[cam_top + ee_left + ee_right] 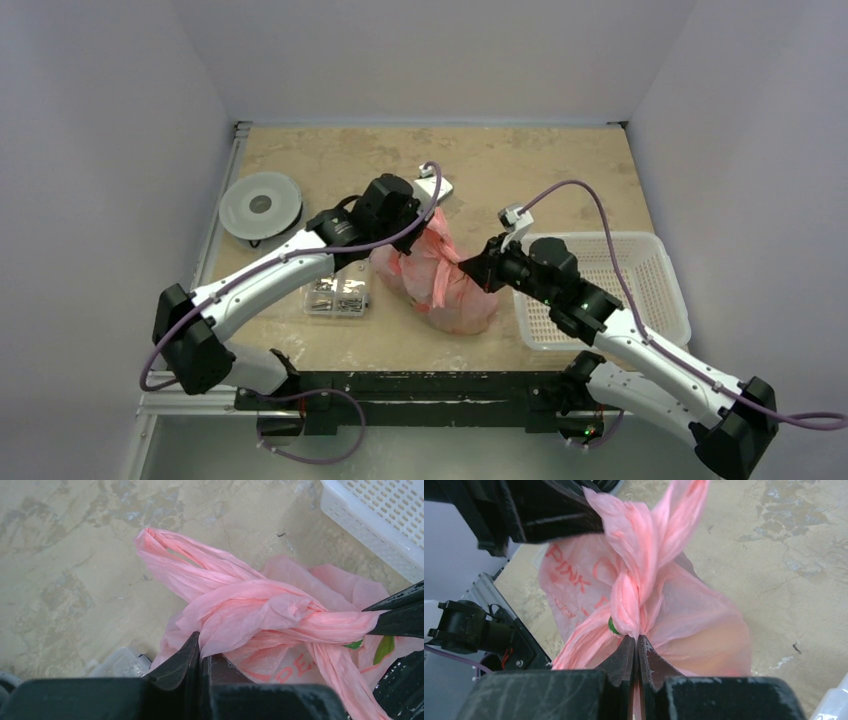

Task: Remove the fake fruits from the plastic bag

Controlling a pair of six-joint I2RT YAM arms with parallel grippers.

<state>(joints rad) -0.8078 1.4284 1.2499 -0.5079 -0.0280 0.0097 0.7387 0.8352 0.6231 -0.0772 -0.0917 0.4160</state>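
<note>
Knot of bag pinched from two sides; fruits not yet out

Top external: plastic bag (440, 282) slumped mid-table, between clear parts box (337, 297) on the left and white basket (655, 300) by the right edge. Left gripper (425, 212) at the bag's far top, right gripper (478, 268) at its right flank. No fake fruits lying loose on the table.

Left wrist: fingertips pressed together on a fold of pink plastic just below the twisted handles. Other claw's tip entering from the right onto the same twist.

Right wrist: jaws clamped shut on the neck of the knot. Green glint (613, 626) beside them, possibly a fruit under the film, too small to tell.

Step in hand, by judgement: undoing the tied handles to open the mouth. Next move calls for opening the right gripper to let go of the knot and grip again, keeping the thin film from tearing and the bag from dragging toward the basket.
</note>
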